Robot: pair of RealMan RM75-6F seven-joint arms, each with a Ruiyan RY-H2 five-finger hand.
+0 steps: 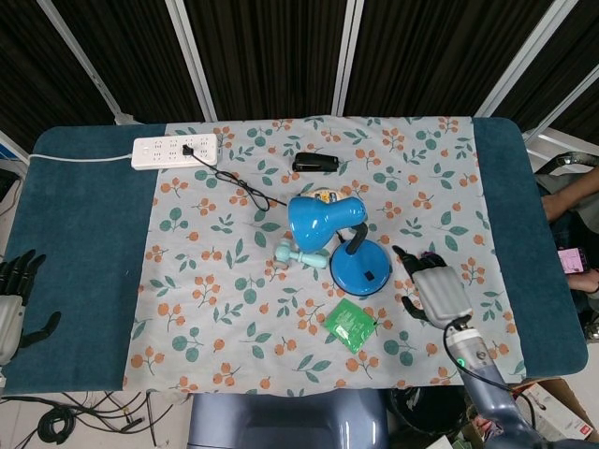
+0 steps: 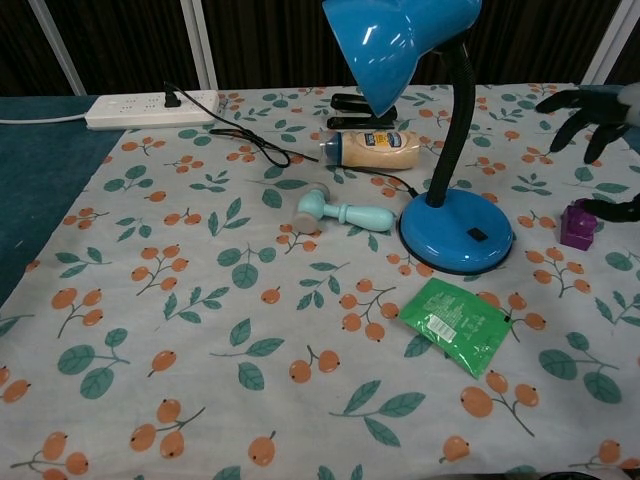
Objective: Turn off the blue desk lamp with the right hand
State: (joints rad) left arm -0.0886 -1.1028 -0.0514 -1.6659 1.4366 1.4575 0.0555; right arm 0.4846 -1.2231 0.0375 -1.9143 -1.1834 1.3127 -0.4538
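Looking at the head view: blue desk lamp (image 1: 337, 238) sits mid-desk on the floral cloth (image 1: 225, 309), shade tipped toward the left, round base toward the front-right with the dark switch on its top face. Right robot hand (image 1: 432, 285) hovers just right of the base, apart from it, fingers spread and holding nothing; my read is it's clear of the switch, so the press is either done or not engaged right now. Can't tell from the shade whether the bulb is lit. Left robot hand (image 1: 17, 292) is parked at the far left desk edge, fingers apart, empty, well away from everything since the task only calls for the right one. Power strip (image 1: 175, 151) at the back left feeds a black cord toward the lamp. Black stapler (image 1: 315, 163) at the back, teal roller (image 1: 301, 255) and green packet (image 1: 350, 324) near the base. Chest view: lamp base (image 2: 457, 233) shows the switch exposed and untouched. Right robot hand (image 2: 600, 108) is at the right frame edge, raised, fingers splayed, open. Purple block (image 2: 578, 223) sits just under it, right of the base. Small bottle (image 2: 373, 149) lies on its side behind the lamp neck. Left robot hand isn't visible here.
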